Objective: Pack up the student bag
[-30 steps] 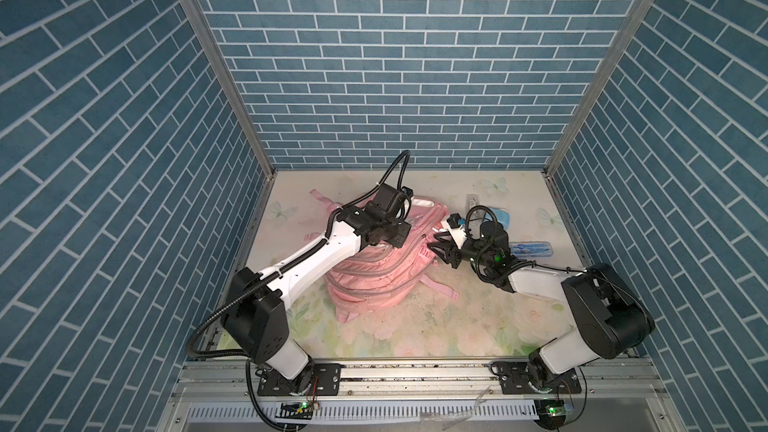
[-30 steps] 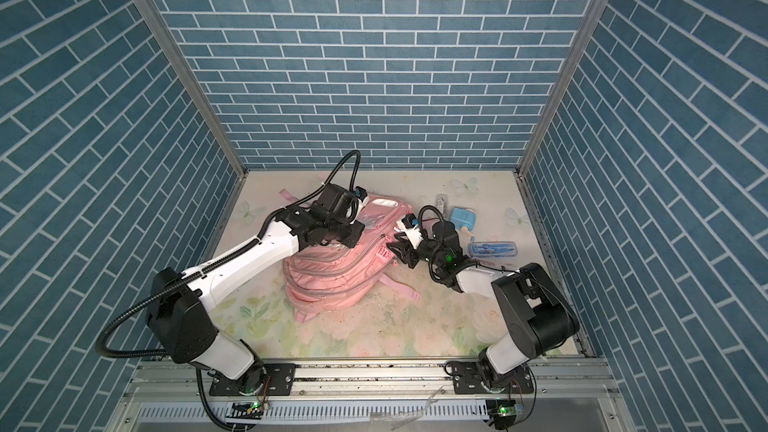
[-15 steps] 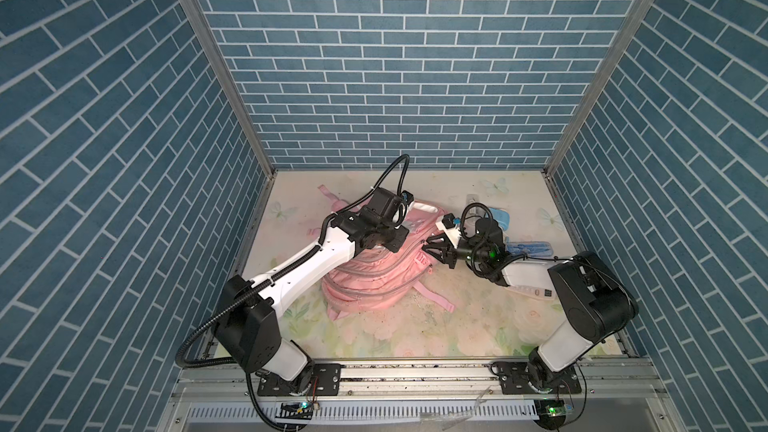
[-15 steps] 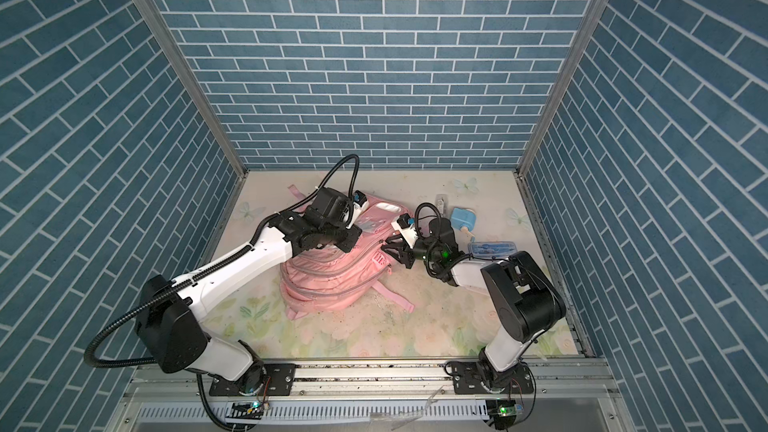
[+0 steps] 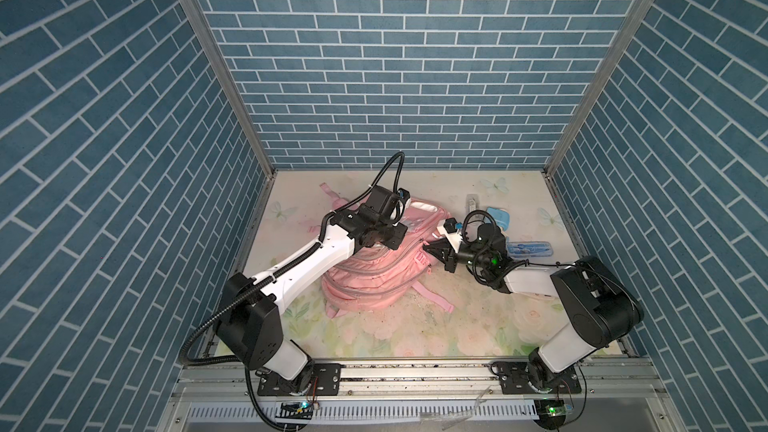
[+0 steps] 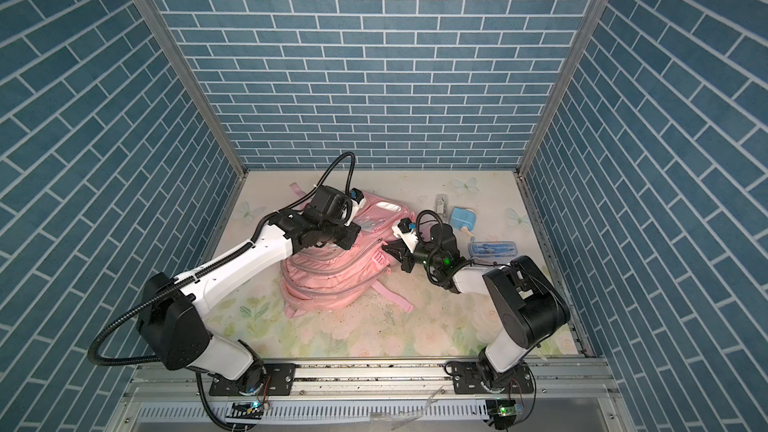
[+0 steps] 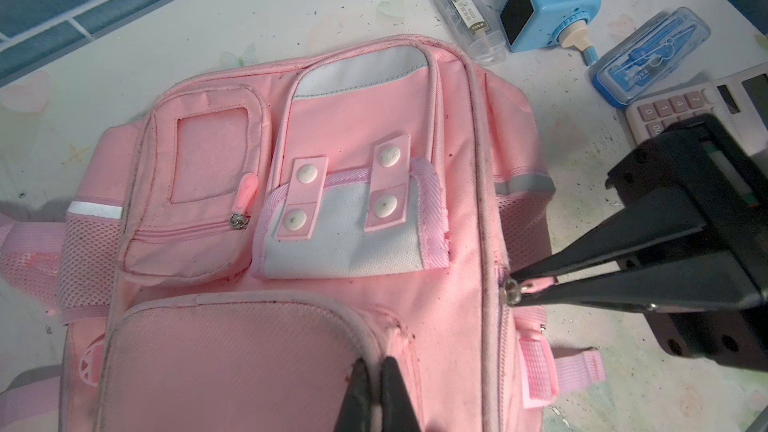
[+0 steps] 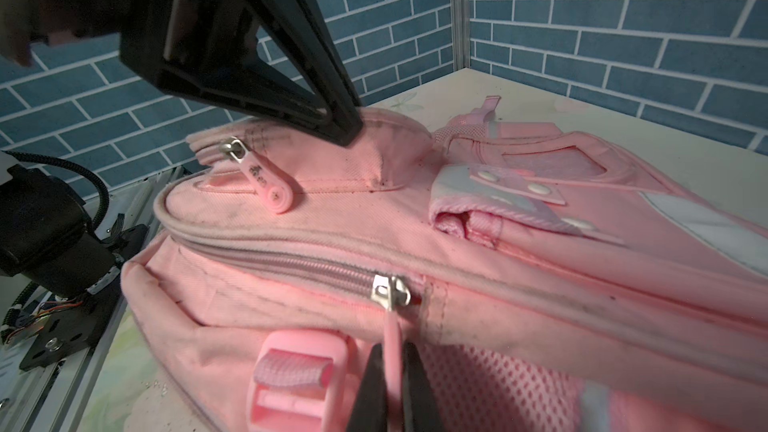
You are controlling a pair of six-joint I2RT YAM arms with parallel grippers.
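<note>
Step, as I judged it: opening the main zip | student bag (image 5: 374, 284) lay flat on the surface (image 5: 457, 326), under both sets of fingers | left fingers (image 7: 360, 388) clenched on a fold of the front pocket, pinning the bag | right fingers (image 8: 371, 388) grasping the pink zip pull (image 8: 392, 336) at the track's end | next, likely: draw the pull along the track while the left hold braces the bag.

Pink backpack (image 5: 365, 284) lies flat on its back, mid-table (image 5: 415, 334). Pockets face up, visible zips closed, one strap trailing frontward.
</note>
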